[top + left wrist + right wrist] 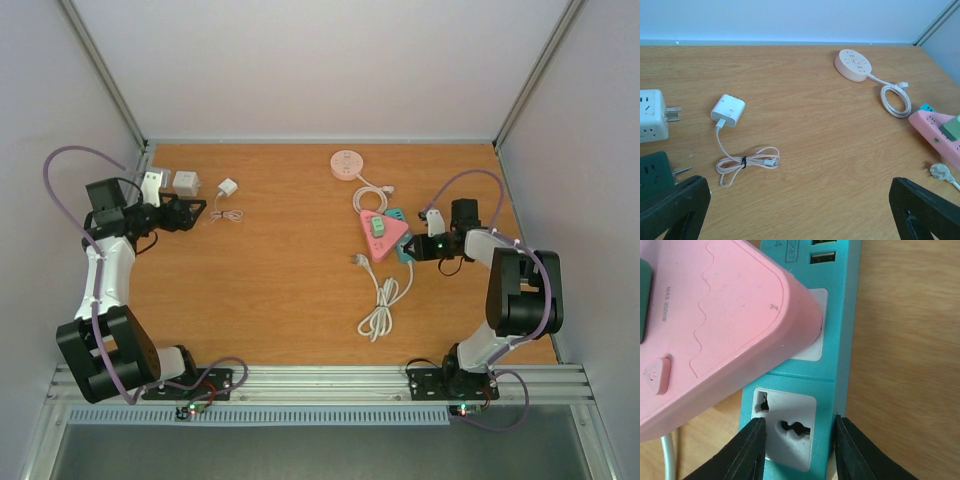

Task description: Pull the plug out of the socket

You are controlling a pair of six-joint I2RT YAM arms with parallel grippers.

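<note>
Pink plug block (730, 325) sits seated in the teal power strip (840, 340), on the right side of the counter (280, 270). Risk as we judge it: the right hand (799, 427) grips only the strip's end, so the strip may pivot or slip when the block gets pulled. Nothing holds the block itself, so both could drag together. We see the right hand partly closed, one finger at a long edge of the strip, the other over its top face. Left hand (800, 200) is spread wide, holding nothing, well apart by the white charger (729, 111).
</note>
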